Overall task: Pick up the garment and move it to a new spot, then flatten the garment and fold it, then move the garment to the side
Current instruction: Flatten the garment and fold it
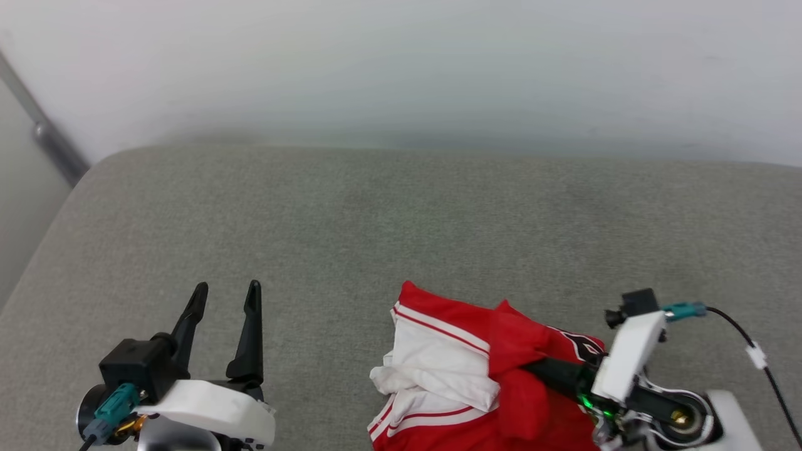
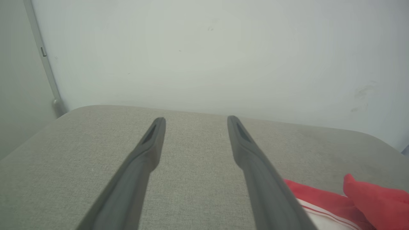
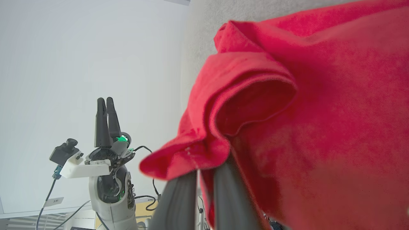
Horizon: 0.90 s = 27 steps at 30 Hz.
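Where it lies bunched on the wide grey woven-fabric cushion (image 1: 313,219), the red jersey-style garment (image 1: 451,369) is a crumpled heap at the cushion's near edge, right of its middle. Its body is bright red cloth. A white short sleeve, edged with thin red-and-white stripes, lies folded on the side of the heap toward the cushion's middle. A patch of black-and-white block lettering peeks out on the side toward the cushion's right end. One red fold stands up in a peak above the rest. In the left wrist view a corner of the same red cloth (image 2: 374,195), with its white striped trim, rests on the cushion's surface.

There is one garment, one cushion and two grippers, each with two long dark fingers.

The left gripper (image 1: 227,288) hangs over the cushion's near edge toward its left end, well apart from the garment. Its two fingers stand wide apart over bare cushion fabric. The right gripper (image 1: 554,373) reaches in from the cushion's right end, its fingers drawn close together and pinching a fold of the red cloth, which drapes over their tips and hides them. In the right wrist view the fingers (image 3: 228,198) run up under that fold with only a narrow slit between them. Behind the cushion's far edge rises a plain pale wall (image 1: 401,62).
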Tool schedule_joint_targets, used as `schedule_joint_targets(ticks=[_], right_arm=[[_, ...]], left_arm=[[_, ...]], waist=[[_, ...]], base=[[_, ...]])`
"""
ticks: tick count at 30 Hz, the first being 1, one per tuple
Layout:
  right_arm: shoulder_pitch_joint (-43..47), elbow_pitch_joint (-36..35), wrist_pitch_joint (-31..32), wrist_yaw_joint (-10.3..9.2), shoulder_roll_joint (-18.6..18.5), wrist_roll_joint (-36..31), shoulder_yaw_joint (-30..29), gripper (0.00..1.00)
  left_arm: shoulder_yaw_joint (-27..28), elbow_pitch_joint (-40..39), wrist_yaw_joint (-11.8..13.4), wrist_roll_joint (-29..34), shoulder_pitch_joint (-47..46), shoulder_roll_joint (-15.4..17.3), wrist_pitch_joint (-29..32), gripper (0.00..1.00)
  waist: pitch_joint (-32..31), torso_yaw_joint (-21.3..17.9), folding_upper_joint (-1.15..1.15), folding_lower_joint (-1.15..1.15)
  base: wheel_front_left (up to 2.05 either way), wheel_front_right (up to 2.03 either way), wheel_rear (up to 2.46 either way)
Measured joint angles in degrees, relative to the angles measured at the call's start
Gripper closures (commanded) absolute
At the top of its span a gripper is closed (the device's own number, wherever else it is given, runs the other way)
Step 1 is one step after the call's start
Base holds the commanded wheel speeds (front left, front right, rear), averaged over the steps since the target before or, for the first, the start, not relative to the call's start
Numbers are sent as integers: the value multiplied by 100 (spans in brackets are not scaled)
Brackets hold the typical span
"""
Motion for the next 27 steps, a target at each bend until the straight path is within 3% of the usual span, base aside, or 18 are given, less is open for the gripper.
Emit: schedule_joint_targets(ticks=[6, 10, 11, 12, 14, 22, 27], right_arm=[[-511, 558, -775, 0, 2, 335, 949, 100], [-760, 1015, -1263, 0, 5, 64, 1327, 100], [-808, 1137, -1368, 0, 7, -11, 1391, 92], [-847, 1236, -1471, 0, 7, -47, 1432, 73], [-913, 1365, -1655, 0, 3, -119, 1538, 0], [-1094, 1224, -1971, 0, -33, -693, 2241, 0], [-1183, 655, -2315, 0, -391, -1282, 2710, 0]], left_arm=[[-92, 74, -67, 27, -213, -129, -63, 0], [-103, 153, -88, 26, -272, -191, -148, 0], [-112, 185, -89, 22, -288, -210, -159, 0], [-113, 201, -90, 20, -306, -226, -180, 0], [-114, 235, -98, 11, -336, -245, -203, 0], [-124, 356, -123, 2, -363, -243, -234, 0], [-109, 357, -112, -7, -365, -210, -231, 0]], waist=[[247, 267, 0, 0], [434, 416, 0, 0], [476, 445, 0, 0], [512, 466, 0, 0], [567, 491, 0, 0], [529, 313, 0, 0], [435, 148, 0, 0]], base=[[0, 0, 0], [0, 0, 0], [0, 0, 0], [0, 0, 0], [0, 0, 0], [0, 0, 0], [0, 0, 0]])
